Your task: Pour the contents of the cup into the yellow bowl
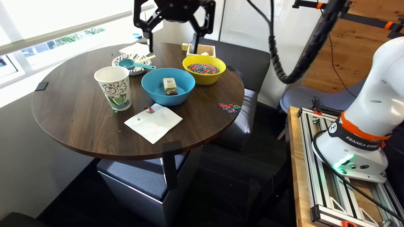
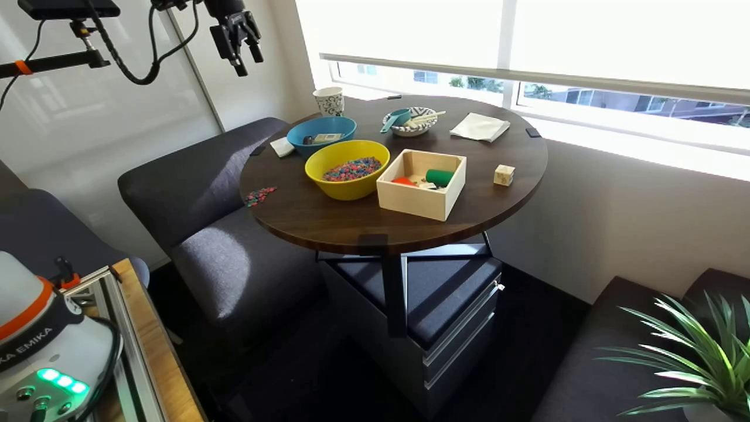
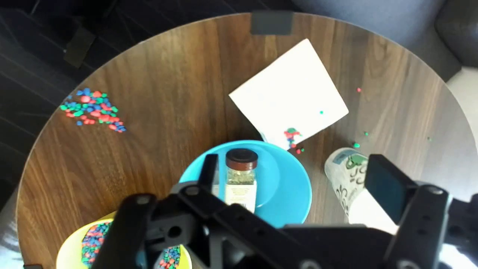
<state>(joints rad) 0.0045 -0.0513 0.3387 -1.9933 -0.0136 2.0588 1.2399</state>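
My end effector [image 1: 173,48] spread wide, empty, over desk [image 1: 77,104], prob. to keep clear. Cup [image 1: 115,90] upright, unheld; yellow bowl [image 1: 205,78] holds bits [image 1: 203,68], so pour's maybe done IMO.

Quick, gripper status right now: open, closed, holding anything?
Gripper: open, holding nothing; the patterned paper cup stands on the round wooden table, out of its grasp.

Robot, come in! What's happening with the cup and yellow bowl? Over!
Gripper open, holding nothing. Cup upright. Yellow bowl holds colored bits. Blue bowl, jar inside, between cup and yellow bowl, maybe in the way.
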